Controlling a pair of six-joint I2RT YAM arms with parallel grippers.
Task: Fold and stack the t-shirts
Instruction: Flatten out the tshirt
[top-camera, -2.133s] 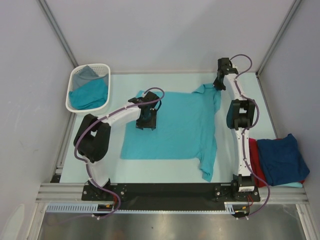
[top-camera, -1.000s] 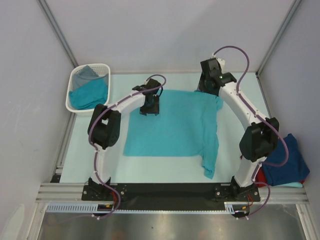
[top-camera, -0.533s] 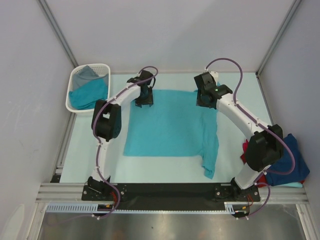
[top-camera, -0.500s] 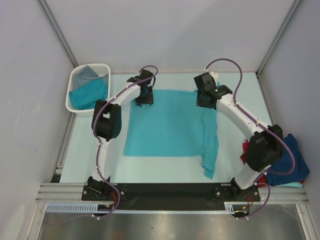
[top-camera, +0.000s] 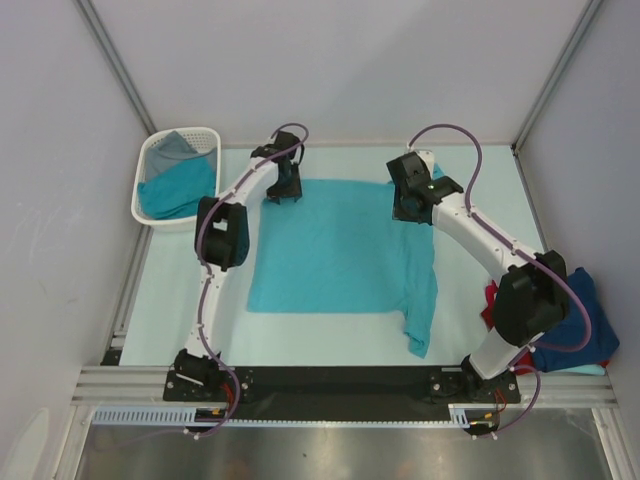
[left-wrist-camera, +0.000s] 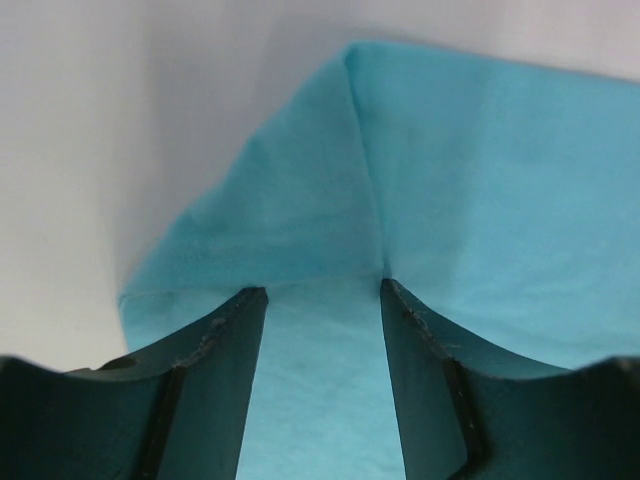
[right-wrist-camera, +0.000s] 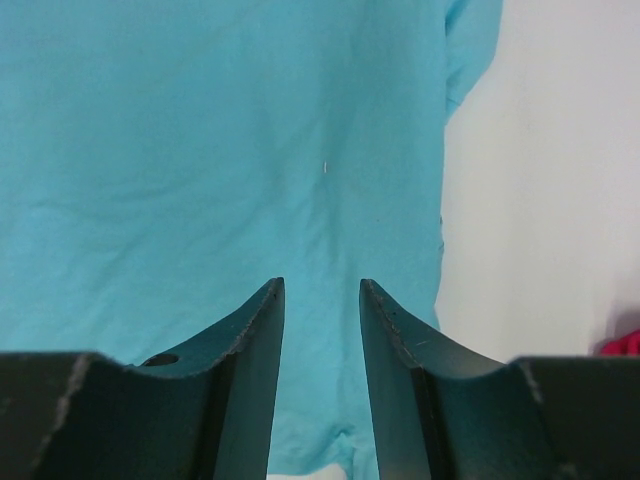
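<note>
Left hand and right hand are spread, nothing gripped; the far edge of the teal t-shirt could be pinched unevenly, skewing the fold.

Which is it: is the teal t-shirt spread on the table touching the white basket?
Apart. The top external view shows bare table between the spread teal t-shirt and the white basket.

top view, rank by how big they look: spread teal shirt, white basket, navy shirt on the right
1. spread teal t-shirt, clearly largest
2. white basket
3. navy t-shirt, but the right arm hides part of it, so basket versus navy is unsure
</note>
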